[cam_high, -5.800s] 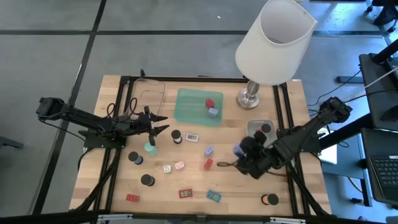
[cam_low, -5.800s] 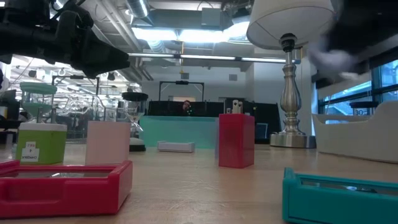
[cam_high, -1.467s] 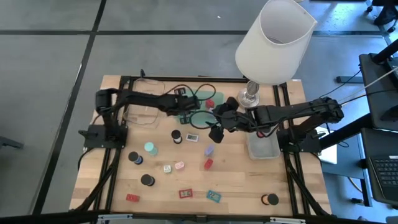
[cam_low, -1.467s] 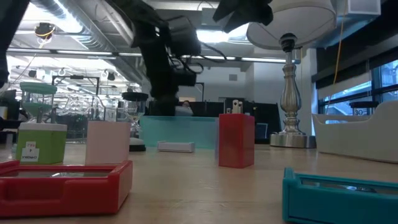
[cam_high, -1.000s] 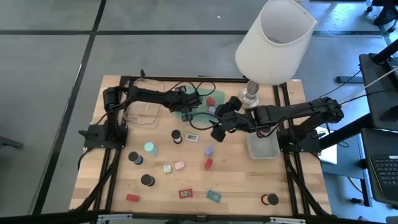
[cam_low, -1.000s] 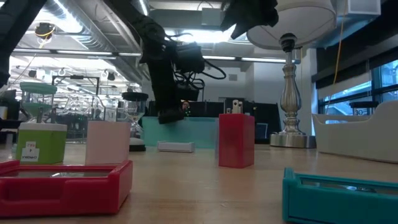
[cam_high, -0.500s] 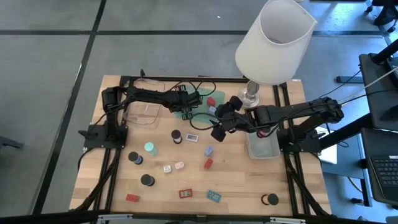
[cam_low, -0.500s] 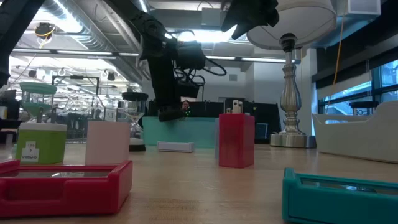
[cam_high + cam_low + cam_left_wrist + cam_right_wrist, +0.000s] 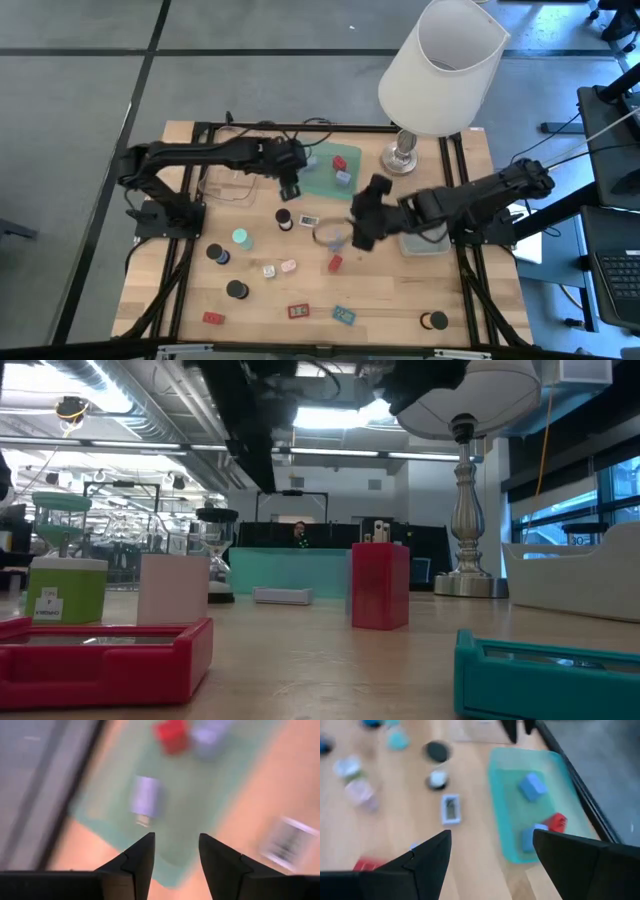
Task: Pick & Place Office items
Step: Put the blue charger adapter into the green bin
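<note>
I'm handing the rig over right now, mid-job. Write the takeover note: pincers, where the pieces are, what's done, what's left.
Left pincer: open, empty, at the green tray's left edge.
Right pincer: open, empty, above the table's middle, near the red block.
Done: three pieces lie in the green tray, a red piece and two blue blocks.
Left: loose on the table are the mint cap, black caps, white-pink blocks, white rectangle, red rectangle and teal rectangle.
</note>
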### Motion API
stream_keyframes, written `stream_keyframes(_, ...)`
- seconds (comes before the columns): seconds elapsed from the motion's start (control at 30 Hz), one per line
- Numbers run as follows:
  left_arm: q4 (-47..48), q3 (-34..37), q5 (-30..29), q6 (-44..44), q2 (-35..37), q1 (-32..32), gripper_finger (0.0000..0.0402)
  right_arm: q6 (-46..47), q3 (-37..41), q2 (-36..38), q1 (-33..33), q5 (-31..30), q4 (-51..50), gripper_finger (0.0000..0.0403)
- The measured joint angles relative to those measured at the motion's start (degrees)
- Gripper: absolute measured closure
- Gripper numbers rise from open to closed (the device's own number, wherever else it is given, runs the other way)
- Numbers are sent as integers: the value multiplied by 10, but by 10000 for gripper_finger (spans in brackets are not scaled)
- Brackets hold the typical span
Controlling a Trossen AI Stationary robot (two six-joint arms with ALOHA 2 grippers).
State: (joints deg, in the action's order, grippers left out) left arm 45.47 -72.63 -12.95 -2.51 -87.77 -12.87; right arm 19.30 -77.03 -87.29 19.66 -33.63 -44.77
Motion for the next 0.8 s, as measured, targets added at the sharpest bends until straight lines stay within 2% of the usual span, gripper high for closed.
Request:
stream_keyframes(0.07, 13, 0, 40, -11, 17, 18, 256, -35, 22, 0, 25, 1, 9, 120)
stream_keyframes(0.13, 12, 6, 51, -21, 32, 43, 256, -66, 53, 0, 45, 2, 36, 120)
stream_keyframes(0.23, -5, 35, 40, -29, 56, 84, 256, -106, 110, -1, 58, 2, 78, 120)
stream_keyframes(0.33, -13, 76, 0, -57, 89, 125, 257, -132, 153, -1, 56, 11, 129, 120)
stream_keyframes(0.4, -21, 107, -48, -85, 116, 151, 257, -154, 172, -1, 43, 47, 167, 120)
stream_keyframes(0.63, -64, 242, -208, -232, 233, 239, 257, -275, 197, -6, -21, 264, 284, 120)
stream_keyframes(0.8, -129, 339, -249, -307, 303, 290, 257, -364, 197, -31, -60, 312, 312, 120)
